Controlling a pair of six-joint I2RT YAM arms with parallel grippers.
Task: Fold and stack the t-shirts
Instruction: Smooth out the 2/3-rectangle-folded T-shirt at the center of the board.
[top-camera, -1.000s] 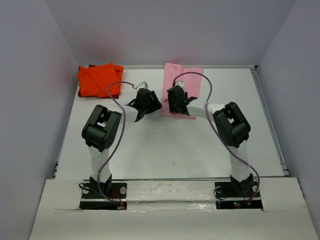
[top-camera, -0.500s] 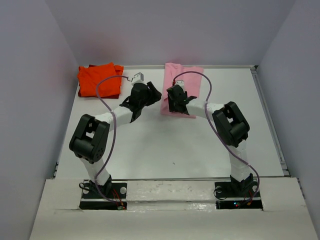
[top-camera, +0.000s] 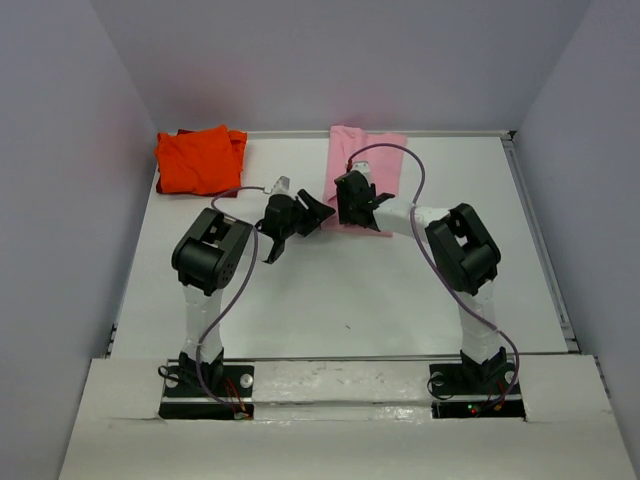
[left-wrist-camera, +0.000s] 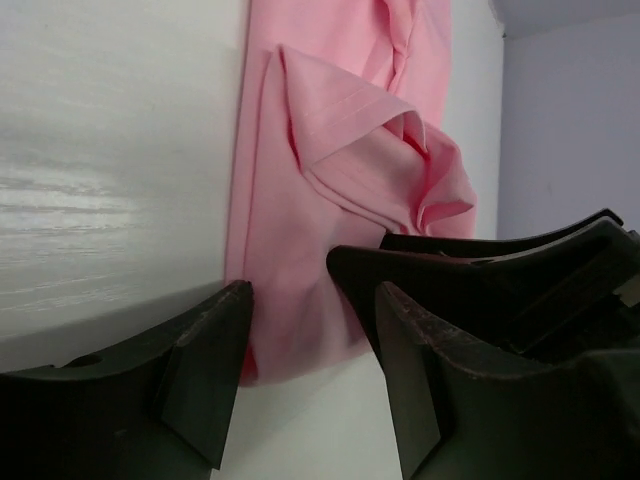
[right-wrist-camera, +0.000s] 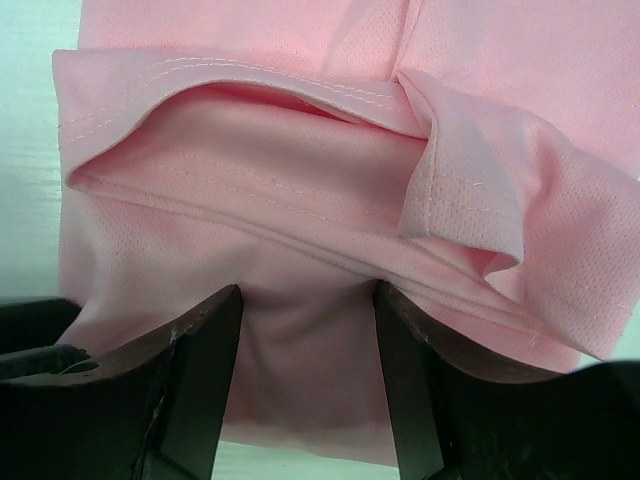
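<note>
The light pink t-shirt (top-camera: 378, 155) lies folded at the back middle of the table. It fills the right wrist view (right-wrist-camera: 300, 200) and shows in the left wrist view (left-wrist-camera: 330, 170). My right gripper (top-camera: 348, 200) is open, its jaws set down on the shirt's near end with cloth between them (right-wrist-camera: 308, 320). My left gripper (top-camera: 316, 212) is open at the shirt's near left corner (left-wrist-camera: 310, 330), with the shirt's edge between its fingertips (left-wrist-camera: 215, 350) and the right gripper's black fingers (left-wrist-camera: 480, 265) just beyond. The bright orange-red t-shirt (top-camera: 200, 160) lies folded at the back left.
The white table (top-camera: 350, 290) is closed in by grey walls on the left, back and right. A raised rim (top-camera: 540, 240) runs along its right side. Purple cables loop over both arms.
My left arm reached toward the back, then drew in; its gripper has swung right and nearer, to the pink shirt's near left corner. The right arm and both shirts have not moved.
</note>
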